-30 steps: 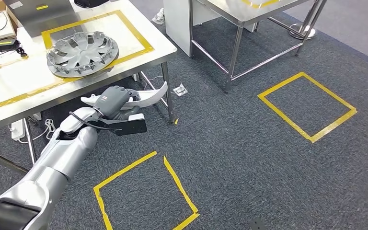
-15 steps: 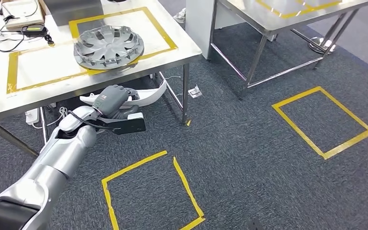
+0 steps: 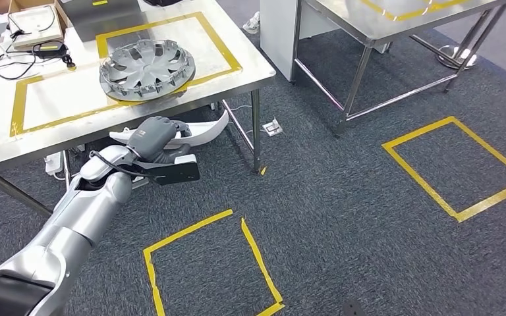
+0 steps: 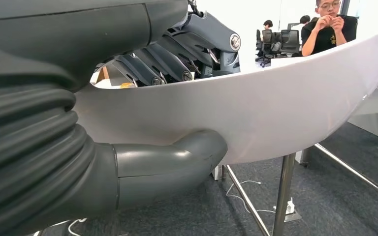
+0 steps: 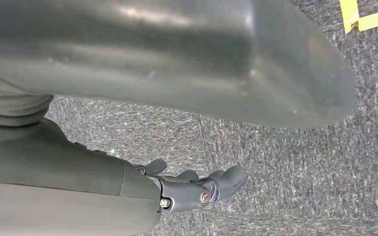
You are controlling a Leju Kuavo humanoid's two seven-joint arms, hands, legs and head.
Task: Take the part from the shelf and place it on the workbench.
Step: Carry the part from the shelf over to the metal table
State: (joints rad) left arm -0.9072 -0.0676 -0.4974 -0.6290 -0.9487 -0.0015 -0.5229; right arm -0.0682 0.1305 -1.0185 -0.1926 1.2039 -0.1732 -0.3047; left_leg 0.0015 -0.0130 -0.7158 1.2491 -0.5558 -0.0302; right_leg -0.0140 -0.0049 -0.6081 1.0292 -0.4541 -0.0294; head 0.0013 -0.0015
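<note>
Left hand point(image 3: 155, 133) clamped on one long, curved white plastic part point(image 3: 205, 130), thumb point(image 4: 177, 162) pressed under its broad face and dark fingers point(image 4: 177, 59) hooked over its upper edge. Part held in the air, jutting out past the hand on both sides, longer tip curling upward beyond the fingers. Held higher than the top of one steel-topped counter point(image 3: 250, 62), which sits lower than and beyond the hand. One grey multi-spoke plastic wheel cover point(image 3: 147, 68) lying flat on that counter beyond the hand, overlapping a yellow tape rectangle point(image 3: 217, 46). One open cardboard box point(image 3: 33, 29) with black cables at the counter's far corner, well apart from the hand. One second steel-framed table point(image 3: 369, 26) farther off, across the hand's far side. Two yellow tape squares on the dark grey carpet point(image 3: 342, 217): one point(image 3: 207, 263) near the left forearm, one point(image 3: 461, 168) well apart. One white power strip point(image 3: 53, 161) on the floor under the counter, beside the arm.

Right hand point(image 5: 202, 189) hanging over the carpet, holding nothing, fingers loosely bent and apart.

Three people visible beyond the part in the left wrist view.
</note>
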